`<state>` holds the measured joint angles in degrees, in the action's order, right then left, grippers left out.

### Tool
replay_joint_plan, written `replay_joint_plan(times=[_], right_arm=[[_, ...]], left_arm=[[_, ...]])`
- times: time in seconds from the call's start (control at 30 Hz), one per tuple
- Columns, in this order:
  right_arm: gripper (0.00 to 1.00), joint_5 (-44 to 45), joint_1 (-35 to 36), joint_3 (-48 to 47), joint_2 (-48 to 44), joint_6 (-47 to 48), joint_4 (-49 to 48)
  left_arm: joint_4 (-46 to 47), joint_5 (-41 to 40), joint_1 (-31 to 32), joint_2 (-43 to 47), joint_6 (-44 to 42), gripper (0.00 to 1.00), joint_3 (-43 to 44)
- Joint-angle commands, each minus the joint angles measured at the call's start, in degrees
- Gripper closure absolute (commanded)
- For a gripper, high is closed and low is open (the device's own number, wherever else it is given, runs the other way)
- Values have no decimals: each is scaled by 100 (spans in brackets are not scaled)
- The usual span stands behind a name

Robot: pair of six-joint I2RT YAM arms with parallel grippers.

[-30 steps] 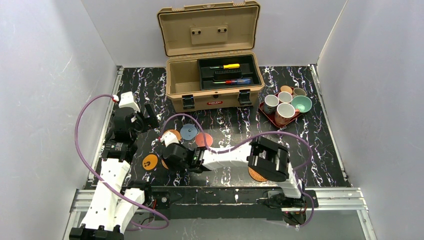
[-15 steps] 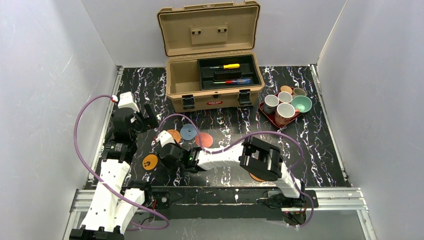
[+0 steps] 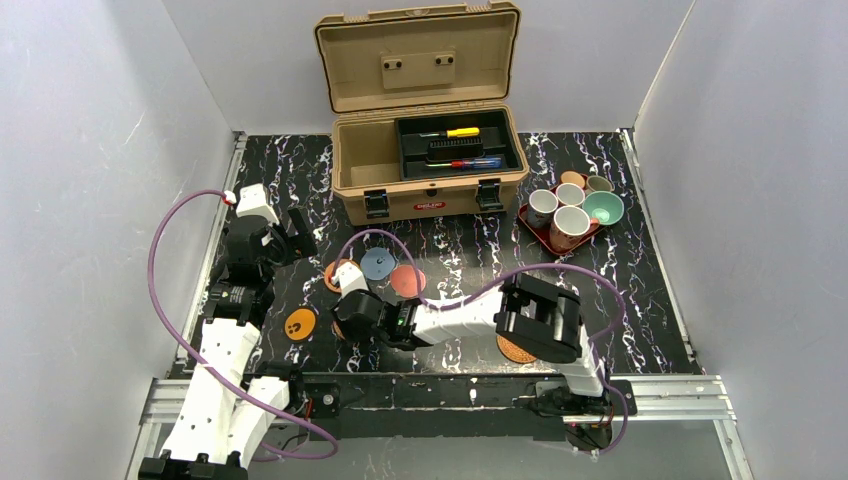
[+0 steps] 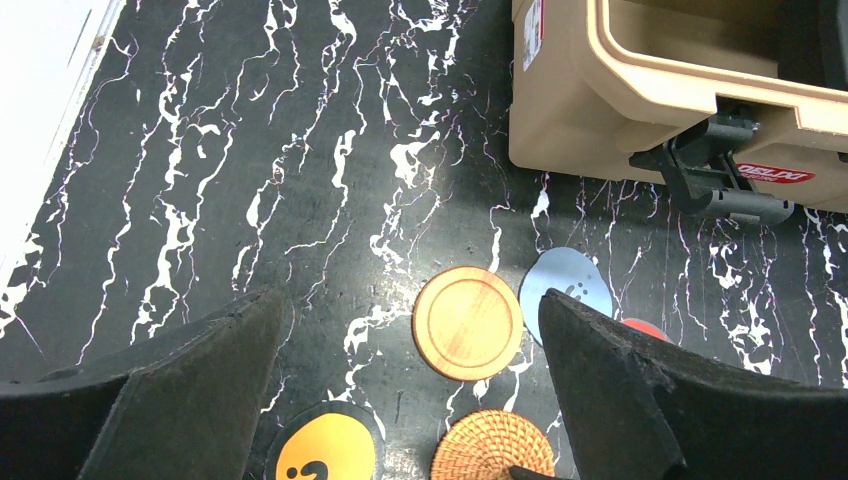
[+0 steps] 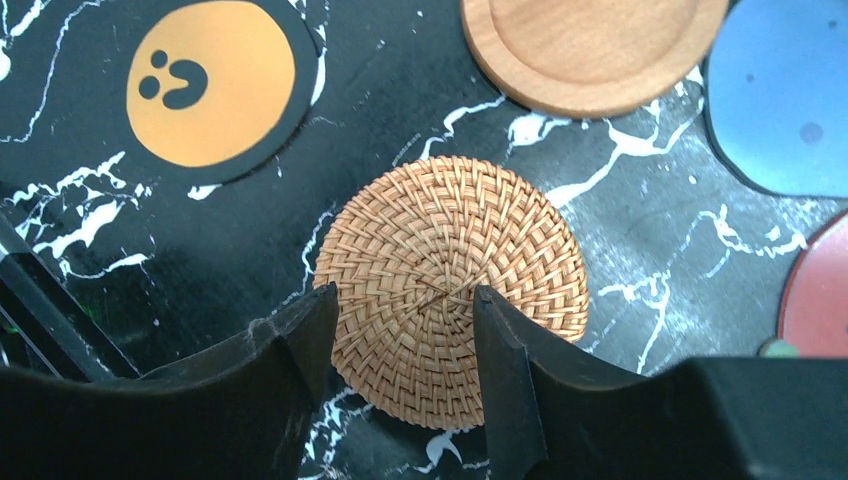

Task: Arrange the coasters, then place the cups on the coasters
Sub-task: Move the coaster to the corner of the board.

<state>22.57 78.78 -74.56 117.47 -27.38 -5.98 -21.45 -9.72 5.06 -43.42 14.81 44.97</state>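
**Coasters laid out, cups not yet moved:** The right gripper hangs low over a woven coaster at the left front of the table. Its jaws are about half open, and their tips sit inside the disc's rim rather than around it. Nothing is clasped, and whether the tips press on the weave cannot be told.

Black marbled surface shows all round this coaster. A narrow gap parts it from the wooden coaster beyond it. A wider gap parts it from the orange coaster on its left, and another from the red coaster toward the right. The blue coaster lies just beside the wooden one, edges nearly meeting, and close by the red.

The left gripper hovers spread wide, holding nothing, near the table's left edge off the front corner of the open toolbox. A second woven coaster shows from under the elbow of the right arm, close to the front edge.

The cups stand crowded together on the tray at the right rear, just beside the toolbox. A broad stretch of table separates the tray from the coaster group.
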Motion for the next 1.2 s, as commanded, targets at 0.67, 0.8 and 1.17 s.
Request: replay_joint_plan(times=[0.67,0.8,1.17], right_arm=[[39,560,5,1609,-1158,-1165,1898],[39,637,5,1865,-1472,-1392,2083],[39,808,5,2537,-2184,-1940,2565]], left_arm=[[-26,-52,24,-9,-22,2,214],[-28,-66,21,-9,-17,2,214],[-24,-74,21,-17,-17,2,214]])
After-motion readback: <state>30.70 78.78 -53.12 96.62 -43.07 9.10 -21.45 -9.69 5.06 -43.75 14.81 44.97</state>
